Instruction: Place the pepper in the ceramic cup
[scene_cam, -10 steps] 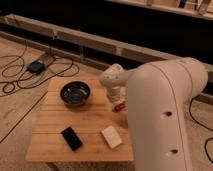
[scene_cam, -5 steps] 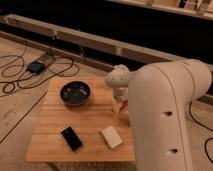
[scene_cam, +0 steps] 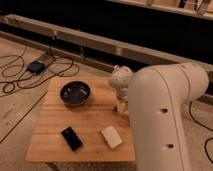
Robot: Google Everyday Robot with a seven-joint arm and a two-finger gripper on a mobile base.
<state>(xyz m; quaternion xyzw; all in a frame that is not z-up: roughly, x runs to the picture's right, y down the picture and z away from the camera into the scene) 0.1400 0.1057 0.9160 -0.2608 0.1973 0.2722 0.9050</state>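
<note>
My gripper (scene_cam: 120,105) hangs below the rounded white wrist (scene_cam: 120,80) at the right side of the wooden table (scene_cam: 55,150), reaching down to the tabletop just right of the dark bowl. The pepper is mostly hidden; I see only a small dark end of it just left of the gripper's fingers. The ceramic cup is out of view, and my large white arm (scene_cam: 160,115) covers the table's right edge.
A wide dark bowl (scene_cam: 75,93) stands at the back left of the table. A flat black rectangle (scene_cam: 71,138) and a pale block (scene_cam: 111,136) lie near the front edge. Cables and a small box (scene_cam: 36,66) lie on the floor at left.
The wrist has shifted a little to the right and the gripper has come down over the spot where a small red thing showed a second ago; only its dark end still shows.
</note>
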